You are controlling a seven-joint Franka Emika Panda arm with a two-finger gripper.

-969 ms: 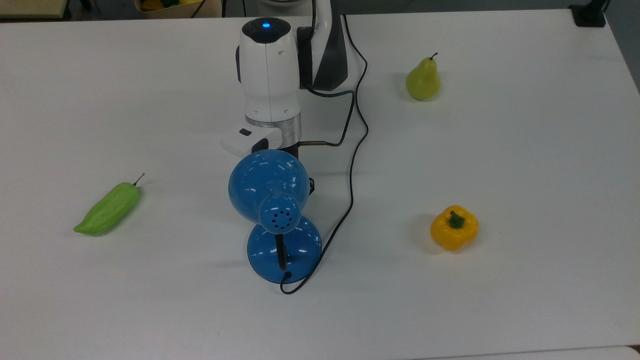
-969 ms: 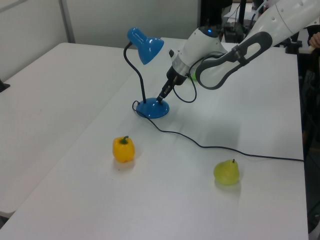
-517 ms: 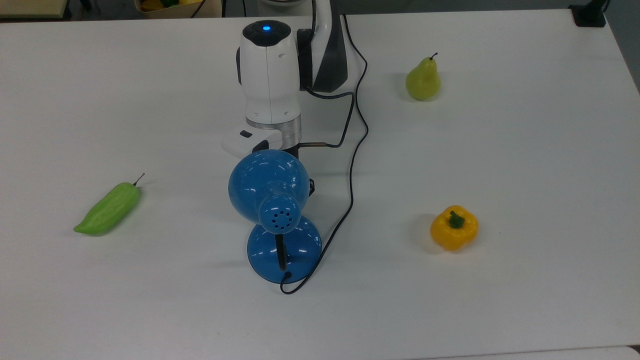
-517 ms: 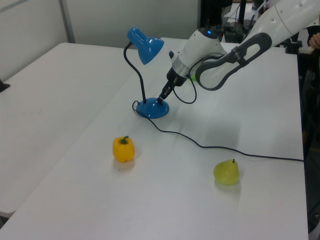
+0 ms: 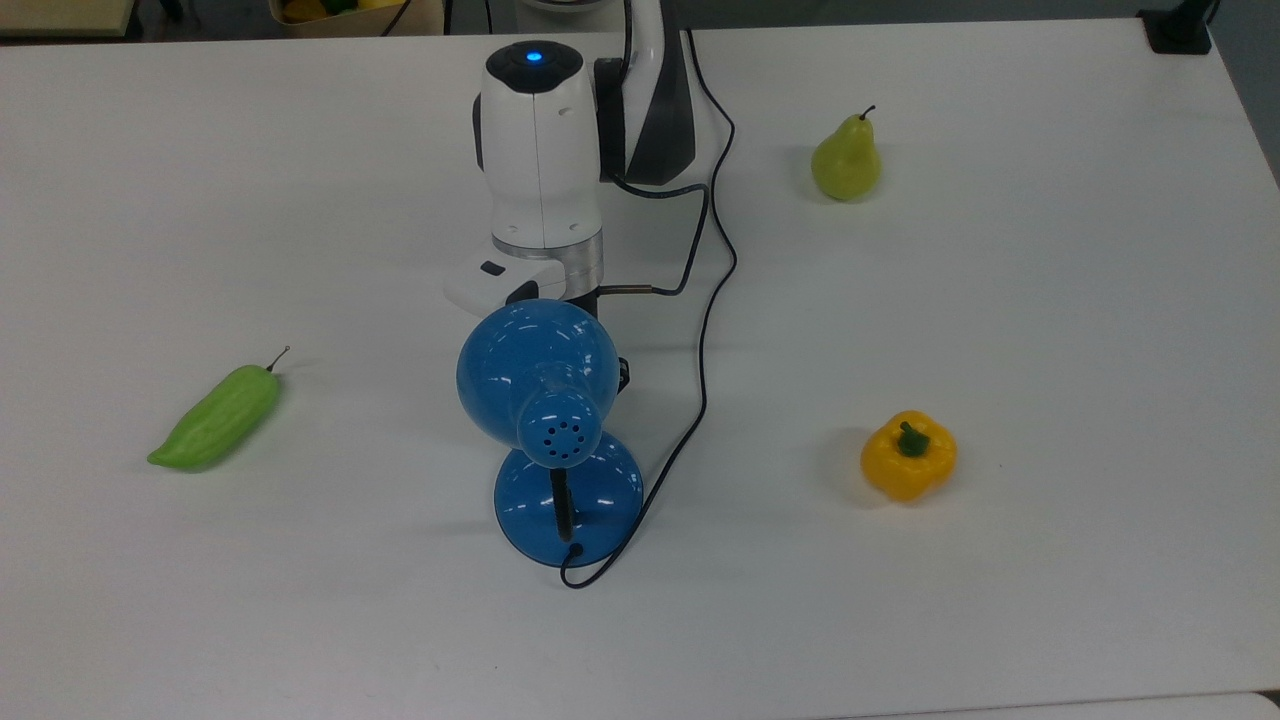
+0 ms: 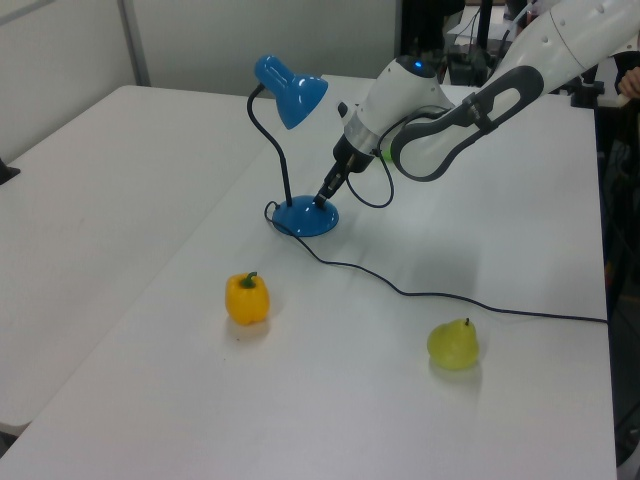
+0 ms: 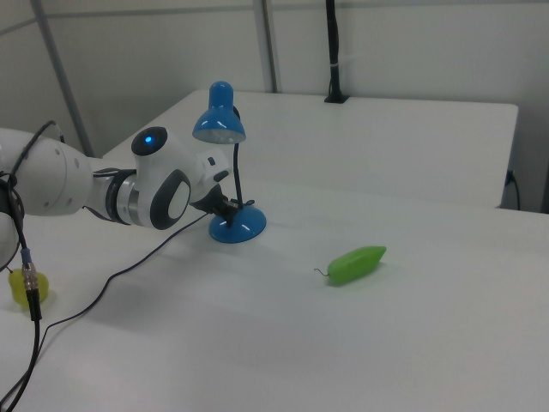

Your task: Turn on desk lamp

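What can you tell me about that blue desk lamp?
The desk lamp is glossy blue, with a dome shade, a hole-vented cap, a curved black neck and a round base. It stands upright mid-table, shade tilted down. A thin black cord trails from the base across the table. The gripper reaches down to the base's top.

lamp: the desk lamp [image 5: 568, 495] stands on the table [image 5: 1050, 320], near the middle in the top view.
gripper: the gripper [image 6: 322, 199] is down at the lamp base, on its far side in the top view.
pear: the pear [image 5: 846, 160] lies at the top view's upper right.
bell pepper: the bell pepper [image 5: 908, 455] lies to the top view's right of the lamp.
long pepper: the long pepper [image 5: 215, 418] lies to the top view's left of the lamp.
cord: the cord [image 5: 706, 330] runs from the base toward the far edge.
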